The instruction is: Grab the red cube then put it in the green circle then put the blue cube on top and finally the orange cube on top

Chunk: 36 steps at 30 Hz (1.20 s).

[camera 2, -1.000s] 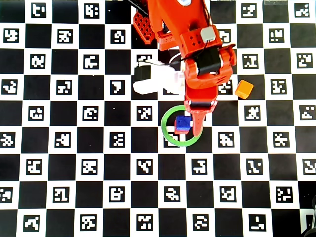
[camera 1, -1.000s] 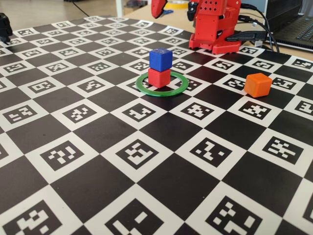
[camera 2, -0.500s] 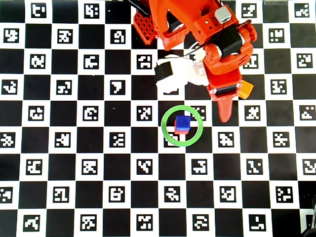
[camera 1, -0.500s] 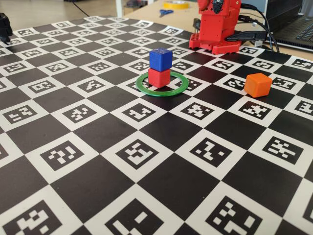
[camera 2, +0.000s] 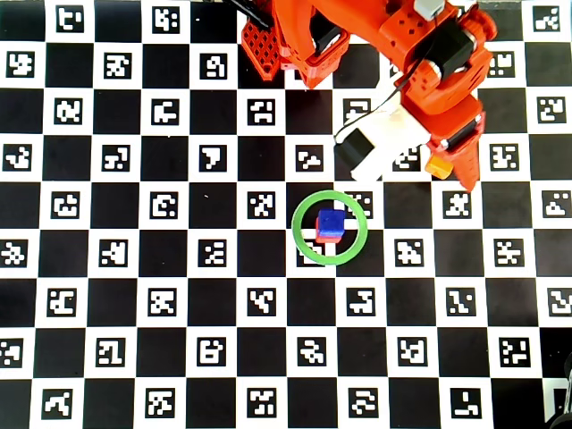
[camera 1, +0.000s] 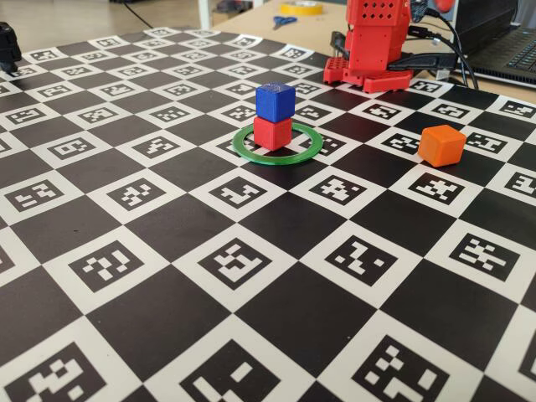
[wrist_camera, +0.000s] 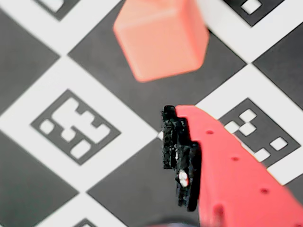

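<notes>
Checkerboard marker mat (camera 1: pixel 251 268). Left: blue cube (camera 1: pixel 275 100) stacked on red cube (camera 1: pixel 272 132) inside green circle (camera 1: pixel 311 149). Right: orange cube (camera 1: pixel 441 144), judged light, rigid; opposite flat faces recommended. Gripper (camera 2: pixel 464 172) positioned above it; opening cannot be told.

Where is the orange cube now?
In the fixed view the orange cube sits alone on the checkered board, right of the green circle holding the red-and-blue stack.

Red plastic arm (camera 2: pixel 420 63), white wrist module (camera 2: pixel 384 143) (black end), black cables (camera 1: pixel 435 38), perforated base (camera 1: pixel 373 50)
</notes>
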Motion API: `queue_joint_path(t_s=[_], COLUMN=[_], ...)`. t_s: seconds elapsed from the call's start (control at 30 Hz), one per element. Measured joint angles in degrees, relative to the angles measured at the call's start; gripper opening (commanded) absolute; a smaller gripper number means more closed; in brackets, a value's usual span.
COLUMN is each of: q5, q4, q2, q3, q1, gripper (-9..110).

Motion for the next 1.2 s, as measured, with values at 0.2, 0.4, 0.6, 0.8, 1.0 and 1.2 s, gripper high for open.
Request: queue_joint_path(t_s=[0.2,0.4,0.6,0.8,1.0,1.2], q5=[-5.80,-8.26,-8.26,-8.26,-8.26,-8.26], q4=[-1.67,-4.92,-8.88,-13.62,-17.05,-20.74], q2=[-5.27,-6.86,-7.21,-8.26,-10.02,-12.66], q3=[-0.09,1.58,7.56,13.71,16.17,18.37], q1=[-2.99,-3.43,-3.43,-3.60,-4.83,-6.15], gripper=[39,39,39,39,39,39])
